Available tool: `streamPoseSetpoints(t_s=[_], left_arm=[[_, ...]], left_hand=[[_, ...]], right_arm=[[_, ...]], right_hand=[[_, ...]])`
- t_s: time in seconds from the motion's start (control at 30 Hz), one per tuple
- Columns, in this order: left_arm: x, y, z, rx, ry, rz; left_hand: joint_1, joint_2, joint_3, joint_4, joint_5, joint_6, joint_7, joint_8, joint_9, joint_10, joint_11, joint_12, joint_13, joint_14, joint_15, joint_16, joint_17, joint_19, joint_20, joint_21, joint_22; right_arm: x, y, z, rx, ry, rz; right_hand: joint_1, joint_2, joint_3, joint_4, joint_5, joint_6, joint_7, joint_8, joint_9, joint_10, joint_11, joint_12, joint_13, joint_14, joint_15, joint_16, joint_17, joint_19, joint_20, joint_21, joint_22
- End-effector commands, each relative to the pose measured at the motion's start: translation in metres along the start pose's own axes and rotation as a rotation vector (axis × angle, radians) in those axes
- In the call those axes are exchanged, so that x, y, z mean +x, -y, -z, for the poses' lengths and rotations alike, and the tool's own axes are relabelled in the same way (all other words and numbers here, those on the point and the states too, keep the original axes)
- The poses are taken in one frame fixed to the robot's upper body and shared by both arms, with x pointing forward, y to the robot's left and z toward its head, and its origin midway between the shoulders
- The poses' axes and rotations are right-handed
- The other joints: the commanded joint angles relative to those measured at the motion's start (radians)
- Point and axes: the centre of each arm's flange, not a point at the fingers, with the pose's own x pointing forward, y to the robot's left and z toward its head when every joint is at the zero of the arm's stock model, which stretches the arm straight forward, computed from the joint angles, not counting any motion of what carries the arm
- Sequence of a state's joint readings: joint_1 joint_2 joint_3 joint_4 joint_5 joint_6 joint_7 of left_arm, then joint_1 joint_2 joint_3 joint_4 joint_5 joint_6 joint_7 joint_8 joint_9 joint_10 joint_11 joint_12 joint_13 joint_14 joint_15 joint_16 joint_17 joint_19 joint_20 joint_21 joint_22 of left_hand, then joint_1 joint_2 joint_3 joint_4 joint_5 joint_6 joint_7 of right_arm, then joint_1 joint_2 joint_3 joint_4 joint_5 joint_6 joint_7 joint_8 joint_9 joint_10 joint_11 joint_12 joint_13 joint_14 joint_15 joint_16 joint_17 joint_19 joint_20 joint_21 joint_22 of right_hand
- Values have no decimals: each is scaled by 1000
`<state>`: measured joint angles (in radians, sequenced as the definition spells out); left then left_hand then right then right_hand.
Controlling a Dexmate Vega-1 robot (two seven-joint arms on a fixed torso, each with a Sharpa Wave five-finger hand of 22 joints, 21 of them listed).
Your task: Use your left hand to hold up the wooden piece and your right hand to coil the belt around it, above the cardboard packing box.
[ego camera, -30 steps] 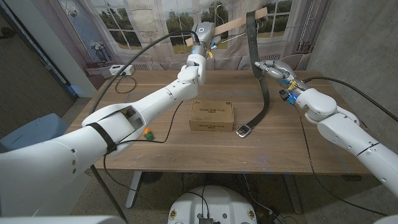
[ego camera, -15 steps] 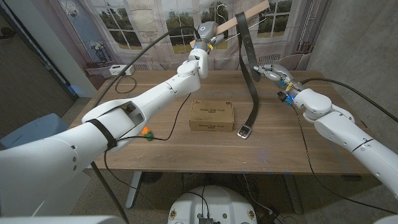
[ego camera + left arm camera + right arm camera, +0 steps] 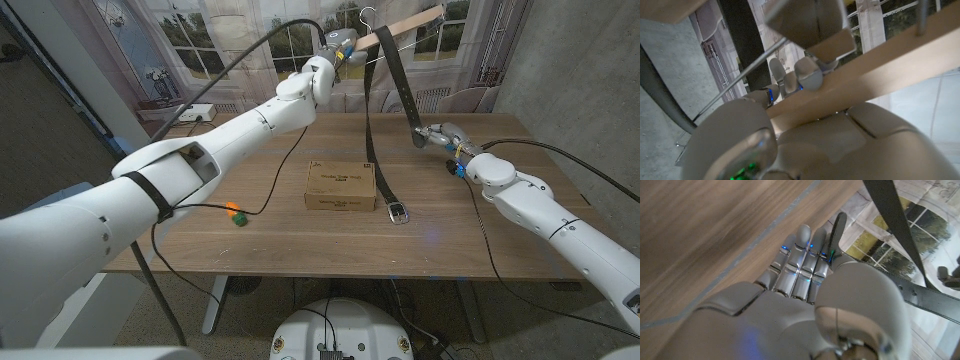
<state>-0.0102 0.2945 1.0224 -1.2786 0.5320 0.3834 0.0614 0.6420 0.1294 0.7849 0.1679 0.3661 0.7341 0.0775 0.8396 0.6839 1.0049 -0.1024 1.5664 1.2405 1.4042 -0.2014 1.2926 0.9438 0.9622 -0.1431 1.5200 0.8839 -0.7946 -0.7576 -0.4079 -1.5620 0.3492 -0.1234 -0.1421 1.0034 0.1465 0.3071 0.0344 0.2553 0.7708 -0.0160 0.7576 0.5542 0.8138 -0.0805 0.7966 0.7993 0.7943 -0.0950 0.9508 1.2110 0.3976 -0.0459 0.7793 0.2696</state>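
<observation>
My left hand [image 3: 337, 46] grips the near end of the light wooden piece [image 3: 405, 24] and holds it high over the far side of the table. The black belt [image 3: 367, 140] is draped over that piece. One strand hangs down past the cardboard box [image 3: 340, 186], and its metal buckle [image 3: 398, 212] lies on the table right of the box. The other strand slants down to my right hand [image 3: 437, 134], which holds the belt's end. In the left wrist view my hand [image 3: 840, 142] clasps the wooden piece [image 3: 890, 65]. In the right wrist view the belt [image 3: 890, 220] runs beyond my right hand [image 3: 805, 300].
A small orange and green object [image 3: 236, 214] lies on the table's left part beside a black cable. A white power strip [image 3: 190, 112] sits at the far left corner. A wire hook [image 3: 368, 15] rises from the wooden piece.
My left hand has moved the wooden piece slightly right. My right hand has come lower with the belt end. The hanging strand has swung left, and the buckle has slid slightly right.
</observation>
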Motion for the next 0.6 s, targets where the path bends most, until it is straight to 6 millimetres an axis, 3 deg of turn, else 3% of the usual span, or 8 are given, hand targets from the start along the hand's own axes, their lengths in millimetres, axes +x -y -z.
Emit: streamPoseSetpoints(t_s=[0.03,0.33,0.6], left_arm=[[10,-8,-9,135,103,304],[5,-11,-5,133,149,378],[-10,-12,-2,98,186,398]], left_hand=[[-35,12,9,-1,-3,-9,-6,-1,-11,18,-36,-1,-1,-10,-1,-6,-4,-8,-38,-13,-19],[-45,-4,10,-5,1,-13,-16,-4,-36,4,-41,-1,-1,-15,0,-18,-15,-19,-32,-27,-57],[-52,-16,12,-7,7,-19,-19,1,-39,-3,-36,0,-1,-14,1,-22,-19,-26,-30,-32,-81]], right_arm=[[38,4,63,-152,-190,78],[87,21,55,-340,-207,112],[110,47,33,-417,-189,180]], right_hand=[[48,42,1,10,6,-4,-8,7,4,-23,-10,-1,7,-11,-121,3,7,-10,-2,6,1],[46,41,1,15,7,-14,-9,6,5,-33,-14,-2,11,-18,-121,3,11,-24,-7,9,-2],[43,41,1,20,8,-15,-10,9,7,-39,-16,-1,17,-28,-122,1,12,-27,-12,14,-5]])
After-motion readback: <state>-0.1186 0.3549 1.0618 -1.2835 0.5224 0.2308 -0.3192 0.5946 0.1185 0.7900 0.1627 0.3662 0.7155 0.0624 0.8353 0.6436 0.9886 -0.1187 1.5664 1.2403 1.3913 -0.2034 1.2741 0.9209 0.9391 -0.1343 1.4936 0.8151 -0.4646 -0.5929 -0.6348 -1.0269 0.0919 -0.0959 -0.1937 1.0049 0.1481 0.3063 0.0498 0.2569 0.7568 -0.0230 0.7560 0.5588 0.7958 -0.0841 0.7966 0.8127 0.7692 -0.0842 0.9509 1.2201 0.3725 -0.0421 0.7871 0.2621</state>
